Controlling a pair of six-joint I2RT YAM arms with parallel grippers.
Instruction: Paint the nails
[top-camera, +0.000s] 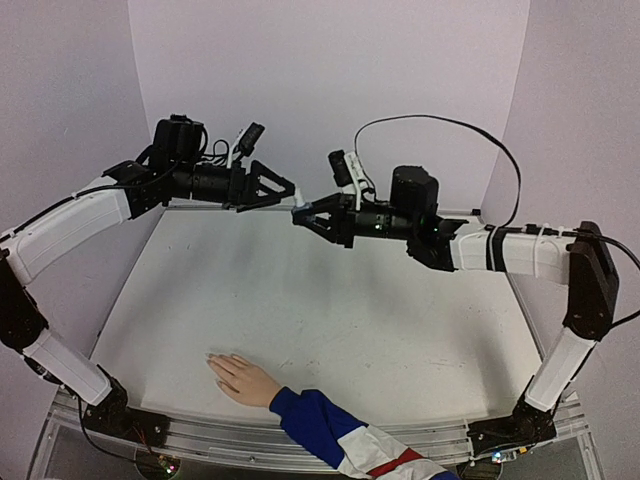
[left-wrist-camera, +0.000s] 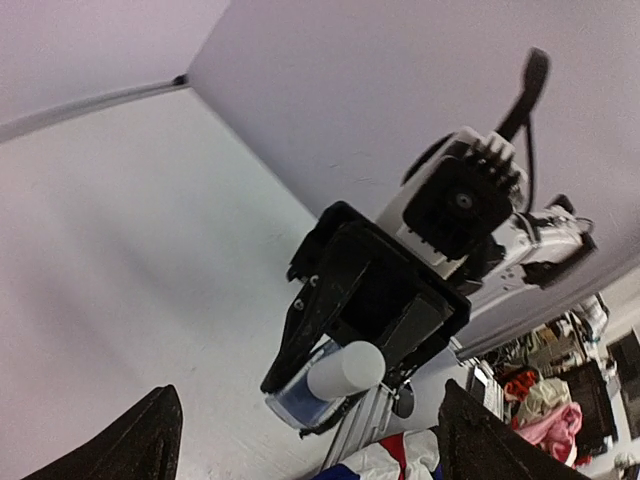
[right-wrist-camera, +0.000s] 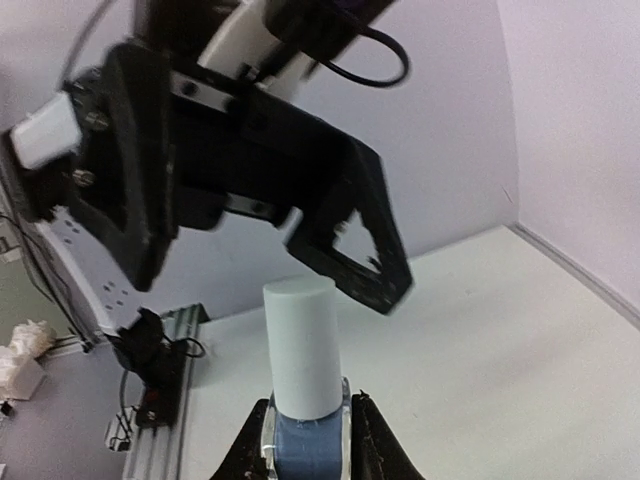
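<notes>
The pale hand (top-camera: 245, 379) with a blue, white and red sleeve (top-camera: 335, 432) lies flat at the table's near edge. Its nails (top-camera: 213, 361) are too small to make out. My right gripper (top-camera: 303, 214) is raised over the far middle of the table and shut on a small blue bottle (right-wrist-camera: 304, 447) with a white cap (right-wrist-camera: 300, 345). My left gripper (top-camera: 284, 194) is open and empty, its fingertips just left of the cap. In the left wrist view my open left gripper (left-wrist-camera: 306, 415) faces the bottle (left-wrist-camera: 300, 400) held in the right gripper (left-wrist-camera: 335, 375); the sleeve (left-wrist-camera: 395, 460) shows below.
The white table (top-camera: 330, 310) has lilac walls at the back and sides. An aluminium rail (top-camera: 220, 440) runs along the near edge. A black cable (top-camera: 450, 125) loops above the right arm. The left gripper's fingers (right-wrist-camera: 350, 250) hang above the cap in the right wrist view.
</notes>
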